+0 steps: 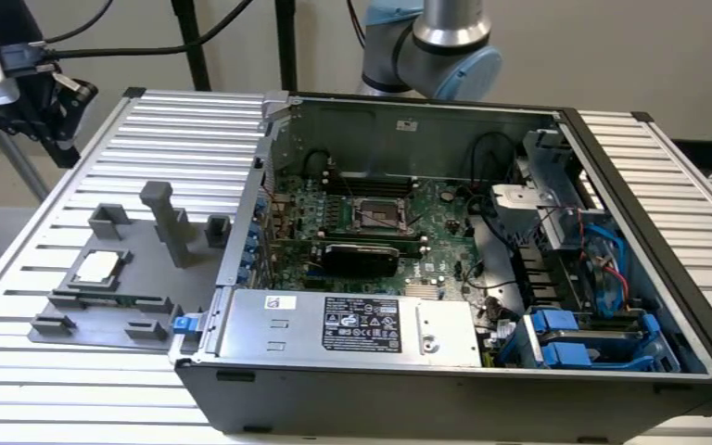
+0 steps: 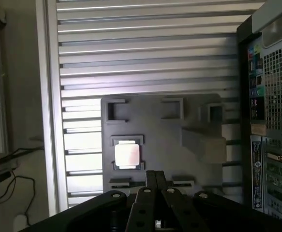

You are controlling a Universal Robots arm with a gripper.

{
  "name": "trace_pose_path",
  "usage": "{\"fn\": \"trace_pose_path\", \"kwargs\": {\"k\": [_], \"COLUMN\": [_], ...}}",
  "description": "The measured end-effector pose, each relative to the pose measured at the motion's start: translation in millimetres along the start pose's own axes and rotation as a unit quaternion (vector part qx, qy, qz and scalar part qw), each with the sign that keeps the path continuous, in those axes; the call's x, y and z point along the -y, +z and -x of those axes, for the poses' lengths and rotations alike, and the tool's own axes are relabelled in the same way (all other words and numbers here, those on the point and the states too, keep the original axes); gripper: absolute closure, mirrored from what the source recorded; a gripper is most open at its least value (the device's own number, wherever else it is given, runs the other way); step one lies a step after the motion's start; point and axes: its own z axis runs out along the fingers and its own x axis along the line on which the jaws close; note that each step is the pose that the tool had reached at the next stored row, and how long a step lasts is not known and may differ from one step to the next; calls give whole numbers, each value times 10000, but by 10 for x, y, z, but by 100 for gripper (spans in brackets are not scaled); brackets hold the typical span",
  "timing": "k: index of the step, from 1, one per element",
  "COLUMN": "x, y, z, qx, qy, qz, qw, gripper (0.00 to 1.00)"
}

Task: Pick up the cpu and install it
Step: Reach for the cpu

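The cpu (image 1: 99, 266) is a small silvery-white square chip lying flat in a holder on the grey fixture plate (image 1: 146, 287), at the exterior view's left of the open computer case. In the wrist view the cpu (image 2: 127, 154) gleams on the same plate (image 2: 155, 125). My gripper (image 2: 154, 175) hangs well above the plate, its tips close to the chip in the picture. The two thin black fingers are pressed together, shut on nothing. Inside the case, the black square socket (image 1: 378, 215) sits on the green motherboard (image 1: 437, 243).
Grey fixture blocks stand on the plate, including a tall post (image 1: 164, 222). The case holds a silver power supply (image 1: 344, 324), blue drive bays (image 1: 585, 338) and cables. A ribbed aluminium table (image 1: 71, 389) carries everything. The arm's base (image 1: 449, 42) rises behind the case.
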Motion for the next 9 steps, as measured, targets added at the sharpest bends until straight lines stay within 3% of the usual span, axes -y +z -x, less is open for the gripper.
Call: {"fn": "trace_pose_path", "kwargs": {"k": [7, 9], "x": [32, 34], "y": [73, 73], "z": [-314, -322], "qx": [-1, -1], "qy": [0, 0], "qz": [0, 0], "qw": [10000, 10000], "gripper": [89, 89]}}
